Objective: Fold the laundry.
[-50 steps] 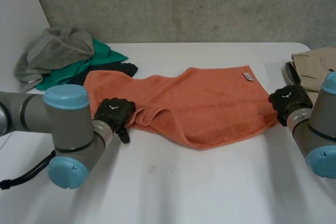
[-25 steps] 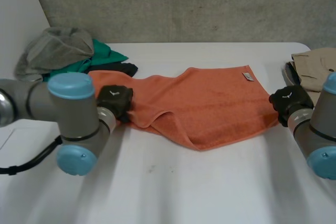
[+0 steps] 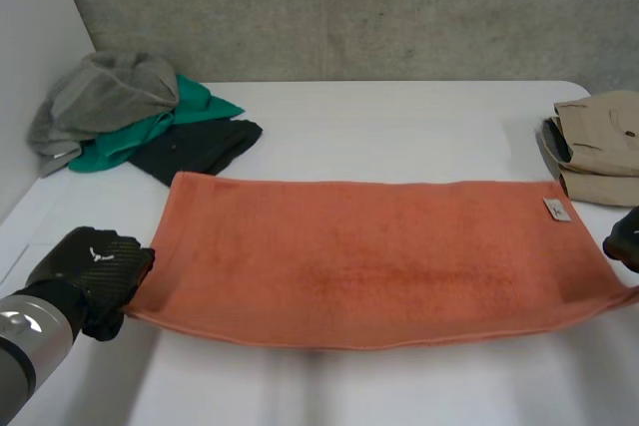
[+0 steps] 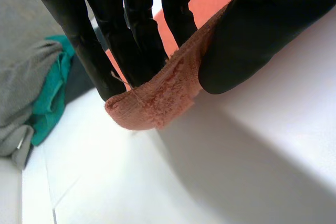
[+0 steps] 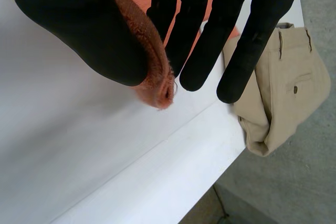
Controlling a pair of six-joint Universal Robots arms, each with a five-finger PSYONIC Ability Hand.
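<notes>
Head view: an orange towel lies spread wide across the white surface, with its near long edge raised a little between the two hands. The left hand is at the towel's near left corner and the right hand at its near right corner. A small white label sits by the towel's right end. A heap of clothes in grey, green and dark cloth lies at the far left, close to the towel's far left corner. Folded beige trousers rest at the far right. Left wrist view: the left hand pinches the towel's corner between its straight fingers and its thumb; the corner pokes out just above the surface, and the grey and green clothes lie beyond. Right wrist view: the right hand clamps the other corner between thumb and fingers, a rolled bit of terry edge showing beside the thumb, with the beige trousers just past the fingertips.
</notes>
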